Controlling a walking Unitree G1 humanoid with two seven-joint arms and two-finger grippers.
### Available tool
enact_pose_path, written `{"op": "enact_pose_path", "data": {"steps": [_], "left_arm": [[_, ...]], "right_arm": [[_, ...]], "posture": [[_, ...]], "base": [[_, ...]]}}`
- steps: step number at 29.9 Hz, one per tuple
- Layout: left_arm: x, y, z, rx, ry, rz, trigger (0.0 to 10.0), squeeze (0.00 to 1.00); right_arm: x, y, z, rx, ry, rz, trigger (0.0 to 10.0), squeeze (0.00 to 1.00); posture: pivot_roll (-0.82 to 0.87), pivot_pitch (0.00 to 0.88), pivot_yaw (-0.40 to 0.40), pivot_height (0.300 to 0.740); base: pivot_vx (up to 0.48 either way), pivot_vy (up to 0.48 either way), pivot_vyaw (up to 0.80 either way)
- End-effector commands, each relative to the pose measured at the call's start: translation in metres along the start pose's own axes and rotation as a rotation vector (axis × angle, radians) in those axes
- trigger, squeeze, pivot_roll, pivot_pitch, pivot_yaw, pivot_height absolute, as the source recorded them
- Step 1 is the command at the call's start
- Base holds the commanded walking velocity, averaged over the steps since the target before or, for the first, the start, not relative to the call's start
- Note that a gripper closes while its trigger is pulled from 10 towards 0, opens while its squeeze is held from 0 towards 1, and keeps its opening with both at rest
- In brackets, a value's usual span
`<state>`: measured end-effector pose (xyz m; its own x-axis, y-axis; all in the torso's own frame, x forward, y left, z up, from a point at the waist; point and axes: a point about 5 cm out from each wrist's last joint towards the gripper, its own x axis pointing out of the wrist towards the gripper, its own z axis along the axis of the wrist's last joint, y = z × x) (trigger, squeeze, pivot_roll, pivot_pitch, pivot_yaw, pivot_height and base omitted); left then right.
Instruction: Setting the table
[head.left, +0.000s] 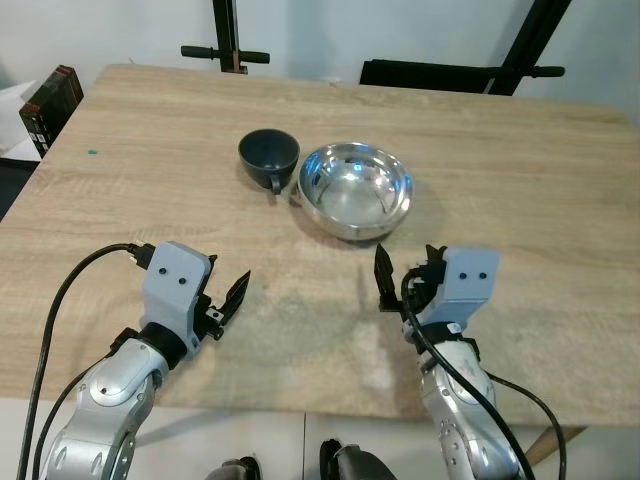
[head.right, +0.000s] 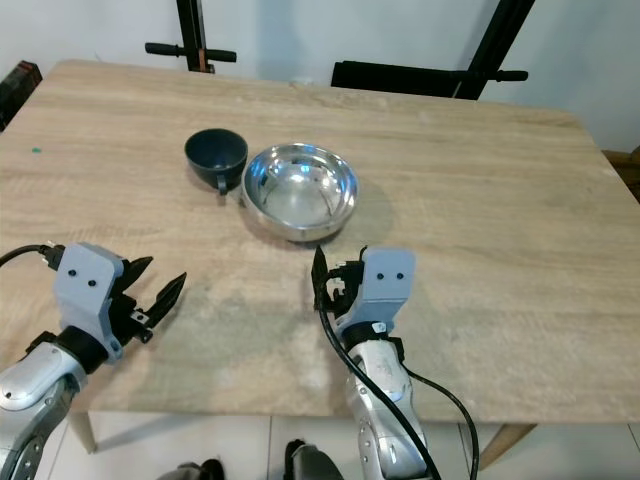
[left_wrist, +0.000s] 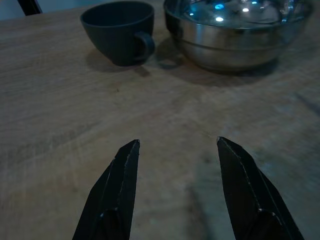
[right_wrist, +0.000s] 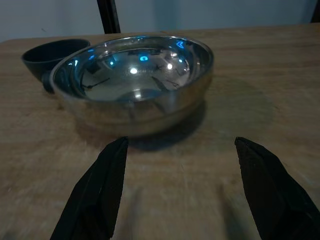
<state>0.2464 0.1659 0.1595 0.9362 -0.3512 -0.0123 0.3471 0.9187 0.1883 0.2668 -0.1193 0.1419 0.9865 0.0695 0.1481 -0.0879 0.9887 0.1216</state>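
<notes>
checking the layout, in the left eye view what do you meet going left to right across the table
left gripper → dark cup → steel bowl → right gripper, all over the wooden table

Dk cup (head.left: 268, 153), silver bowl (head.left: 355, 189)

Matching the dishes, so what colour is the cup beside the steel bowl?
The cup is dark blue-grey, clearest in the left wrist view.

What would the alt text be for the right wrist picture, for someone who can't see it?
A shiny steel bowl sits empty on a wooden table, straight ahead of the right gripper, whose two black fingers are spread open and holding nothing. A dark cup peeks out from behind the bowl.
</notes>
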Motion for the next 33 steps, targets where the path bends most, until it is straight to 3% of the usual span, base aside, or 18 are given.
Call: {"op": "enact_pose_path", "data": {"steps": [1, 28, 33], "left_arm": [[-0.0006, -0.0031, -0.006, -0.012, 0.023, -0.012, 10.0, 0.63], [0.0008, -0.004, -0.0069, -0.015, 0.025, -0.019, 10.0, 0.63], [0.001, -0.0045, -0.007, -0.018, 0.025, -0.022, 10.0, 0.63]], "right_arm": [[-0.0026, -0.0033, -0.0052, -0.003, 0.017, -0.013, 10.0, 0.0], [-0.0041, -0.0054, -0.0085, 0.002, 0.033, -0.023, 10.0, 0.0], [-0.0045, -0.0056, -0.0086, 0.012, 0.033, -0.027, 10.0, 0.0]], "posture": [[-0.08, 0.092, 0.02, 0.74], [-0.09, 0.094, 0.023, 0.74], [-0.09, 0.096, 0.024, 0.74]], "base": [[-0.345, 0.0, 0.0], [-0.343, 0.0, 0.0], [-0.343, 0.0, -0.8]]}}
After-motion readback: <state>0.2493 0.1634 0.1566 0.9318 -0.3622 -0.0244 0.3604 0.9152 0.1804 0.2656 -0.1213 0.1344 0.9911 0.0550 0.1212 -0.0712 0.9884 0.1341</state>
